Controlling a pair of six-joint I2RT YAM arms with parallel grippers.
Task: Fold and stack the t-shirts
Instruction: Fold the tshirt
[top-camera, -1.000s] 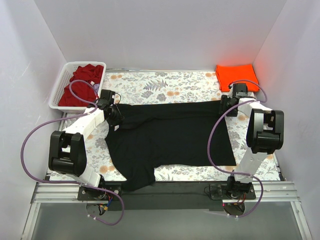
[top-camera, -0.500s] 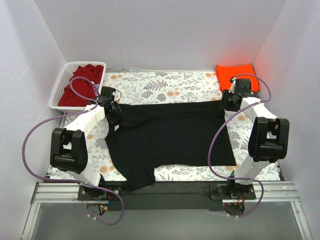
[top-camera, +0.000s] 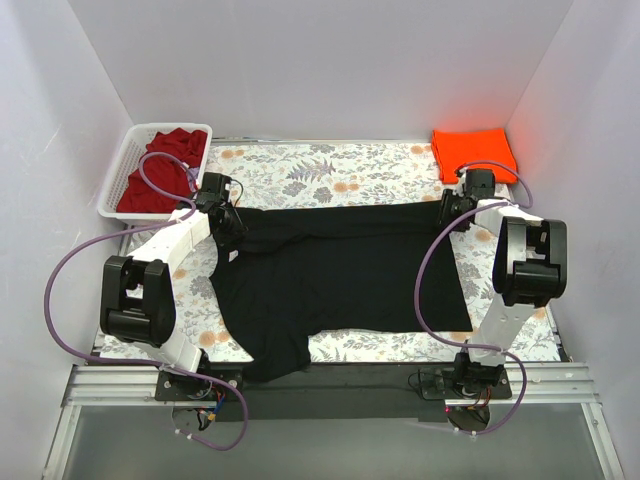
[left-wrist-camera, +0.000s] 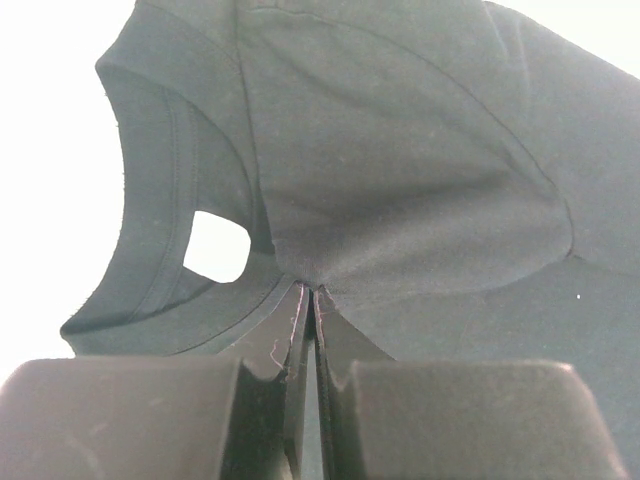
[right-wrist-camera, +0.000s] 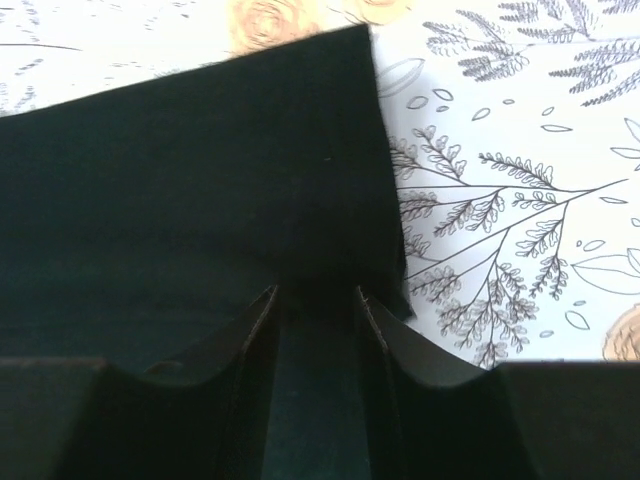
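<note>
Black t-shirt (top-camera: 340, 270): spread flat over the flowered table (top-camera: 300, 170), neck end to the left, hem to the right, near sleeve reaching onto the dark strip at the table's near edge.

Left gripper (top-camera: 232, 232): at the shirt's far-left corner, right beside the neck opening. Fingers pressed together on a small pinch of black cloth. Collar band curving just left of the tips in the wrist view, with a white label showing inside the neck.

Right gripper (top-camera: 447, 212): at the far-right corner of the same shirt, on the hem side. Jaws standing apart, straddling the cloth near its corner, black fabric filling the gap. Cannot tell whether the pads press on it.

Orange t-shirt (top-camera: 473, 152): folded at the table's far-right corner, just beyond the right gripper, apart from the black one.

Dark red t-shirt (top-camera: 165, 170): bunched inside the white basket (top-camera: 118, 180) at the far left.

Hard to make out: right fingertips, dark against dark cloth. Table washed out to white in the left wrist view. Far-left shoulder of the black shirt covered by the left arm from above. Bottom of both wrist views blocked by the gripper bodies.
</note>
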